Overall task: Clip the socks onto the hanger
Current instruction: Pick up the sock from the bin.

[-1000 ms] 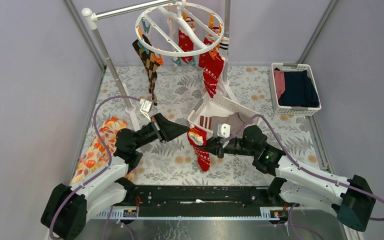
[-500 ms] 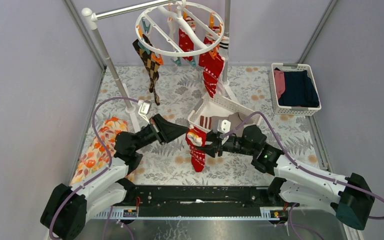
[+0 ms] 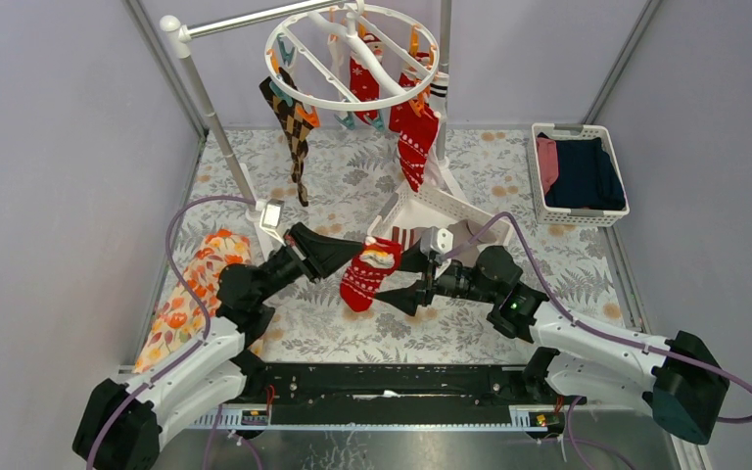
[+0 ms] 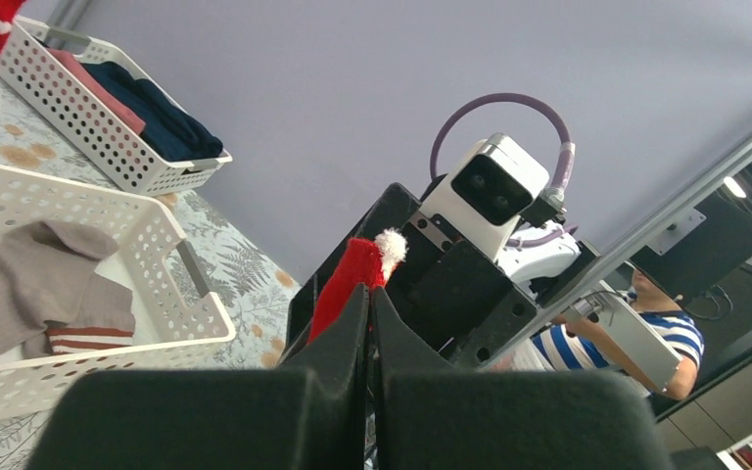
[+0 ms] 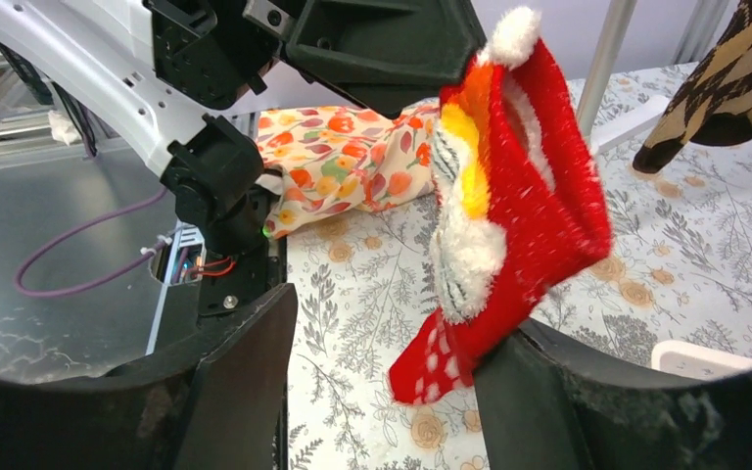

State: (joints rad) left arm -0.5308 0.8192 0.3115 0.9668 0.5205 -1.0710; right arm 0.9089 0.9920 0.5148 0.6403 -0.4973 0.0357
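Top external view: task is partway done. Round white plastic drying ring (image 3: 343,103) w/ orange and teal clips hangs at the back. It already carries a brown argyle sock (image 3: 295,132), two red-and-white patterned socks (image 3: 416,142) and what looks like a white sock w/ striped cuff (image 3: 439,93) behind them. Some clips look free, tho I can't count them. Still to do: white slatted basket (image 3: 397,211) mid-table holds taupe-grey socks (image 3: 462,238) and at least one striped-cuff sock (image 3: 403,238), plus the one in the air.

That one is a red Christmas sock w/ white pompom (image 3: 363,274). It hangs between my two arms, just in front of the basket and well apart from the ring. My left gripper (image 3: 362,253) has it by the cuff end. On left wrist cam its fingers (image 4: 338,343) are pressed fully together, w/ only a red edge and the pompom poking past the tips.

My right gripper (image 3: 397,281) is spread wide and holds nothing. On right wrist cam the sock dangles in the gap, toe end against or just in front of one finger (image 5: 587,392); can't tell if it's real contact. Other finger is clear of it. My read: sock is picked up but not clipped, and it has yet to go up to a free clip.
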